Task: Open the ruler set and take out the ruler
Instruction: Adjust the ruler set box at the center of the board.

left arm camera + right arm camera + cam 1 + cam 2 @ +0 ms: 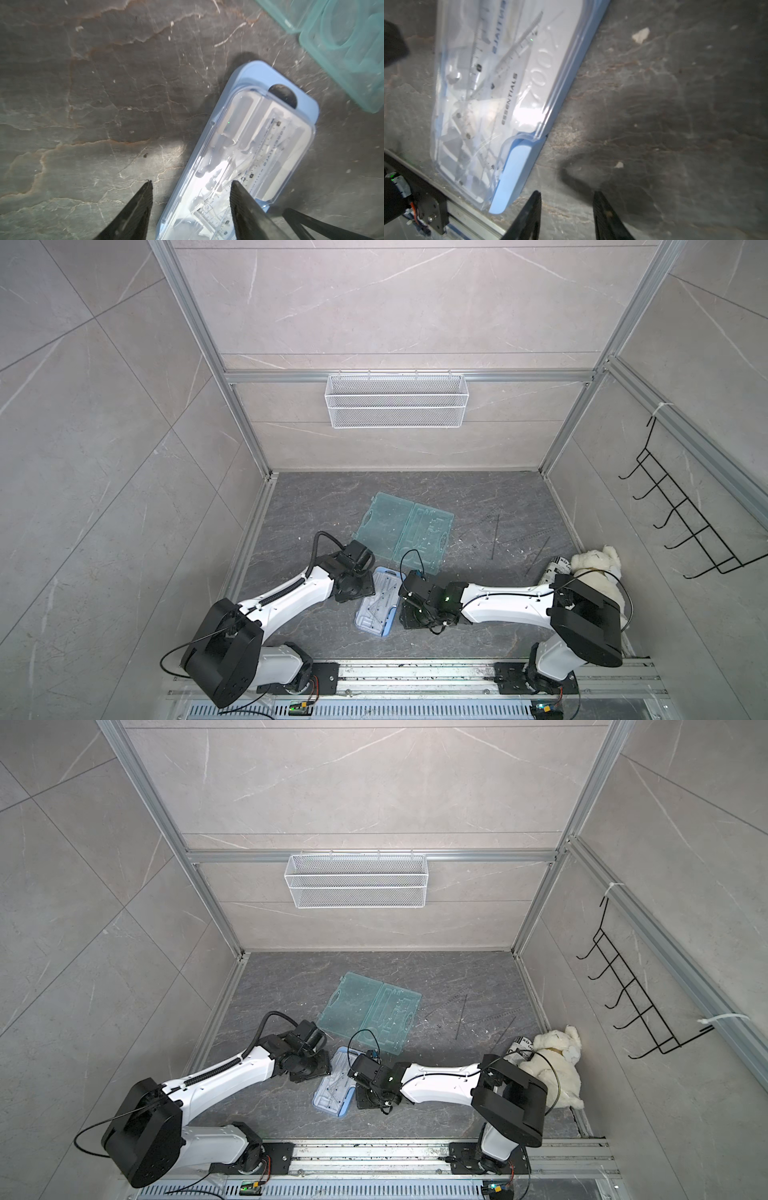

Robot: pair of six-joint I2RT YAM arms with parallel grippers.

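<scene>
Because the ruler set (376,601) lies shut on the near counter (478,497), the left claw (192,182) straddles its left edge, jaws half-wide, likely to pry the lid (249,135), while the right claw (568,193) hovers part-open, empty, just right.

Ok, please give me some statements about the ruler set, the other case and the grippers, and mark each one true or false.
1. The ruler set is closed. True.
2. The green case is shut. False: it lies open and flat.
3. The right gripper holds the ruler set. False: its jaws are apart over bare floor, beside the set.
4. A plush toy lies beside the right arm. True.
5. The ruler is inside the set. True.
</scene>
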